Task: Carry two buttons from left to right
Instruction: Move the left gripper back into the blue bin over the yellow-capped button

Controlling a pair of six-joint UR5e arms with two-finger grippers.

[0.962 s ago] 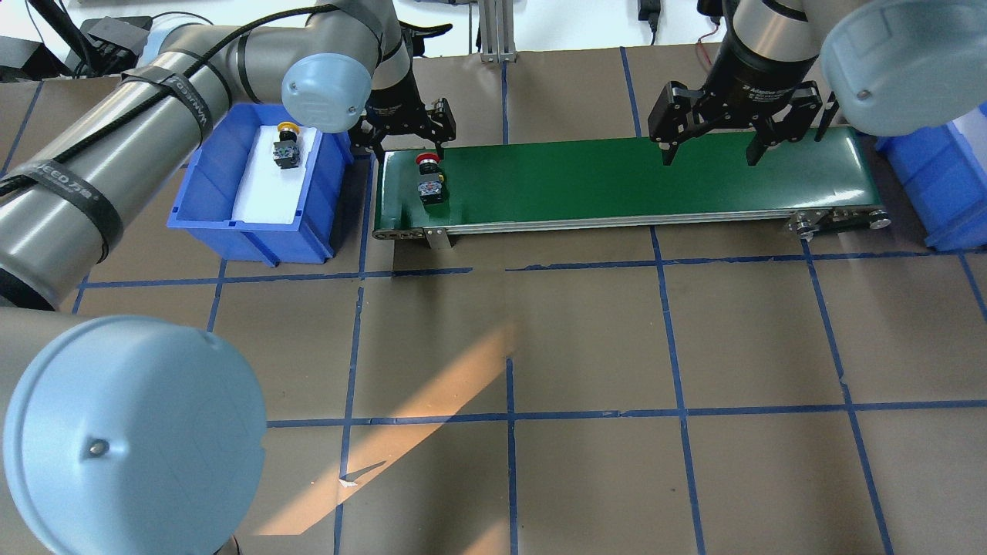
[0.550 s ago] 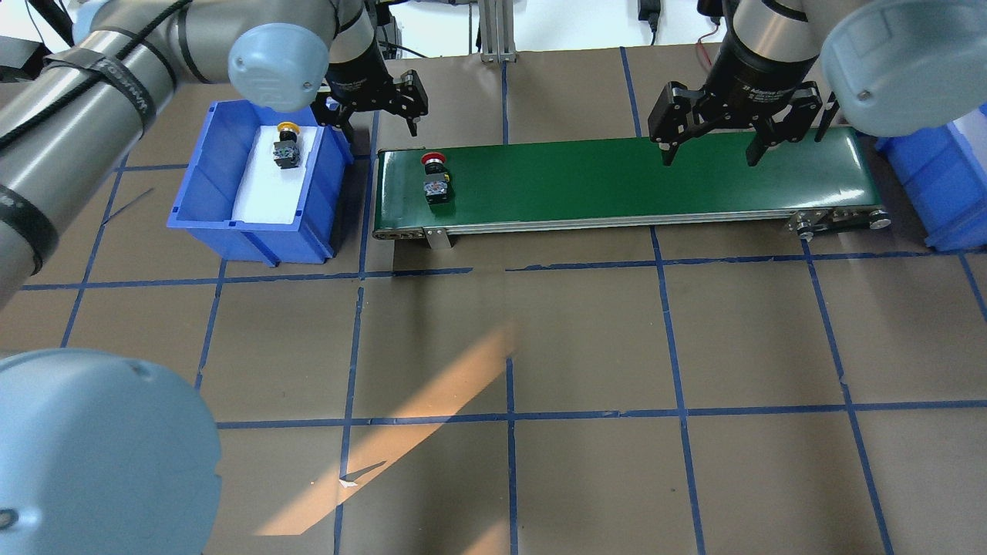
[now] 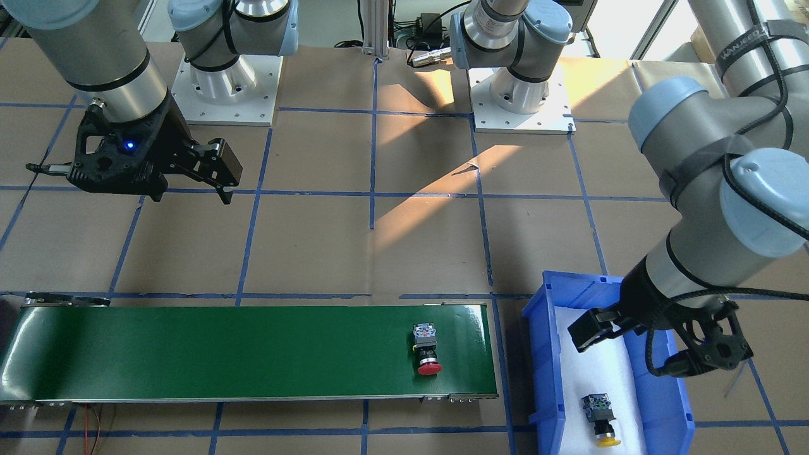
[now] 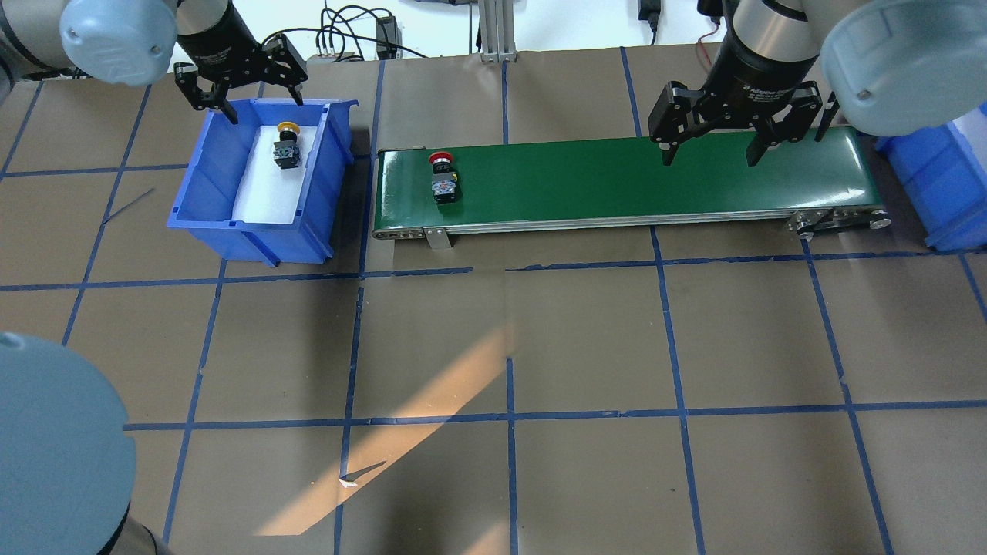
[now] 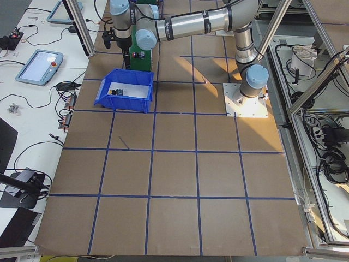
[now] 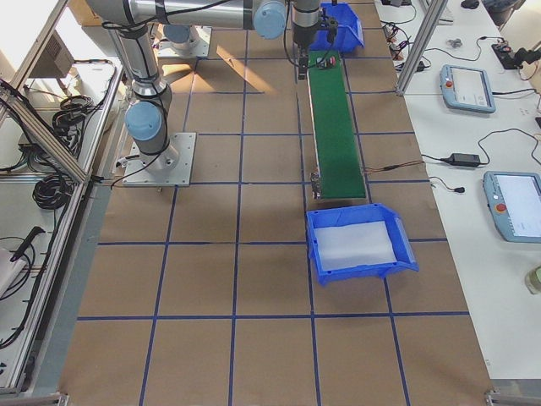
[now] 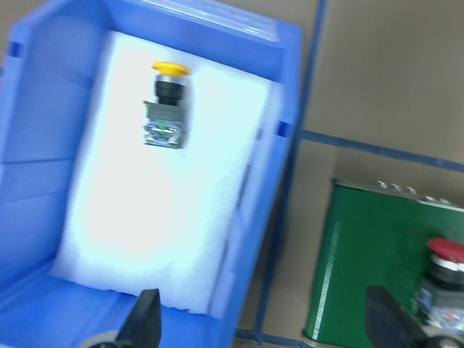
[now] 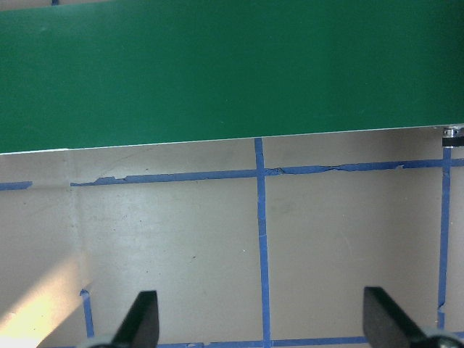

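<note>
Brown-papered table [image 4: 586, 347], mid-task: your red button [image 4: 442, 179] lay at the belt's [image 4: 617, 181] left end, the yellow button [image 4: 285, 146] in the left bin [image 4: 254, 243]. Your left gripper [image 4: 265, 109] hung wide and empty above that bin; your right gripper [image 4: 709, 162], also spread, hung over the table beside the belt. Neither button had reached the right bin [image 4: 933, 193], so most work looked undone.
</note>
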